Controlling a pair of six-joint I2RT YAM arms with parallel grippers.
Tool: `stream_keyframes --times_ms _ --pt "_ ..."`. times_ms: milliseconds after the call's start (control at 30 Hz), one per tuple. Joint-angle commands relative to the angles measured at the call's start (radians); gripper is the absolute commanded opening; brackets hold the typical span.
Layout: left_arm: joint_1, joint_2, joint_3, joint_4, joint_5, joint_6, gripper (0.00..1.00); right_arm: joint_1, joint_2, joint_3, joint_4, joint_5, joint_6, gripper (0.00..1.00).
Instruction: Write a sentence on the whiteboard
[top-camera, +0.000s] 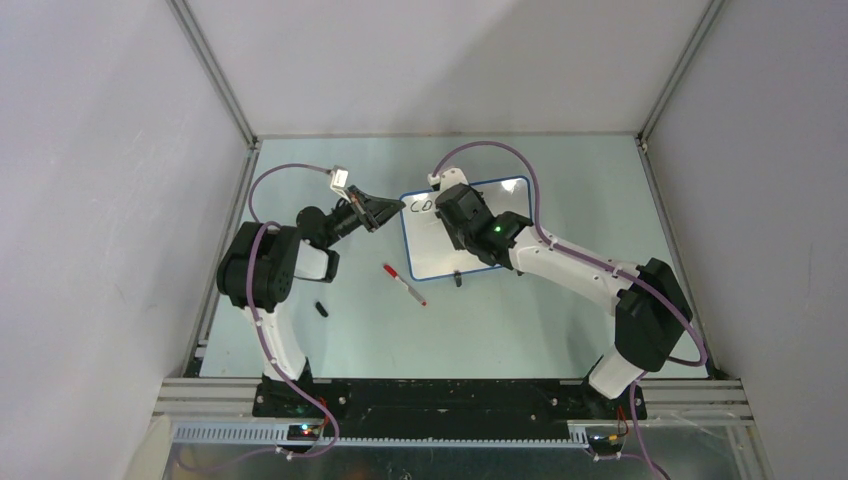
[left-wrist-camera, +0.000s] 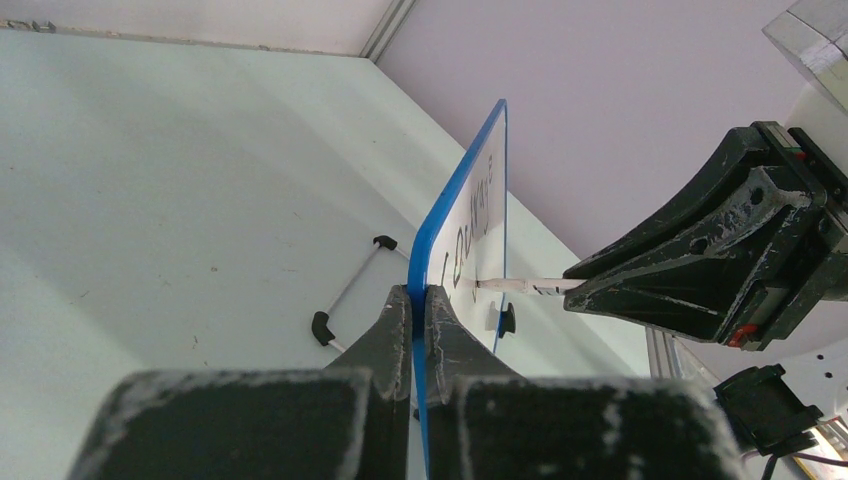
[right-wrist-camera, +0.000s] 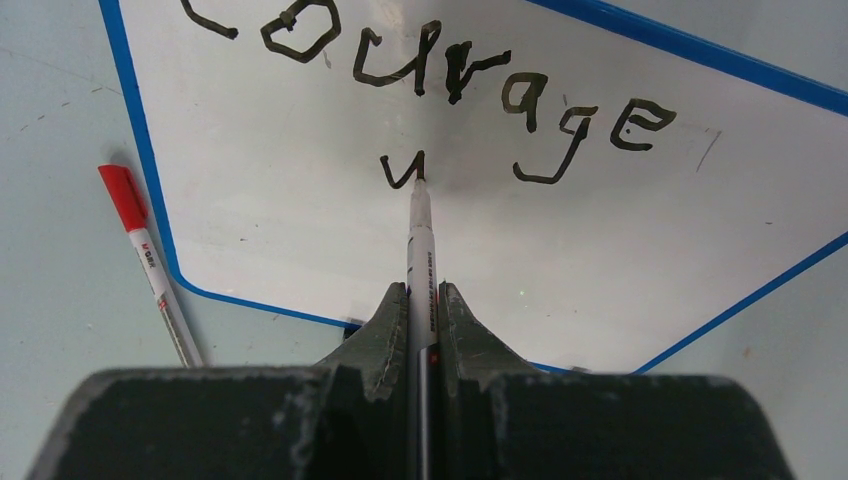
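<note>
In the top view the right arm is covering most of the whiteboard (top-camera: 425, 250), so only the first two letters are showing there. The board is sitting on the worktop (top-camera: 350, 330), toward the far middle, between the two arms.

In the right wrist view the sentence (right-wrist-camera: 440, 80) is reading "courage" so far. Its first letter is running off the top edge, and a single v-shaped stroke (right-wrist-camera: 403, 170) is sitting beneath it. The board's right side is also being cut off by the frame.

The left wrist view is catching the board almost edge-on, so the writing there is too foreshortened to read.

The left end effector (left-wrist-camera: 420, 300) is clamping the board's blue rim at its left edge. The right end effector (right-wrist-camera: 422, 300) is squeezing a white marker (right-wrist-camera: 420, 240), whose tip is touching the top of the v-shaped stroke.

A red-capped marker (right-wrist-camera: 150, 265) is lying just beside the board's near left corner, its lower end hiding behind the right end effector. A small black piece (top-camera: 321, 309) is lying near the left arm, too small to identify.
</note>
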Motion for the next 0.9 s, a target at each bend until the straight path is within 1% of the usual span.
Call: stream_keyframes --times_ms 0,867 --pt "0.003 -0.02 -0.011 0.04 0.025 0.06 0.0 -0.024 0.009 0.025 0.029 0.008 0.012 0.0" --pt "0.001 -0.019 -0.009 0.04 0.028 0.061 0.0 -0.038 0.001 0.065 0.026 -0.002 0.007 0.0"
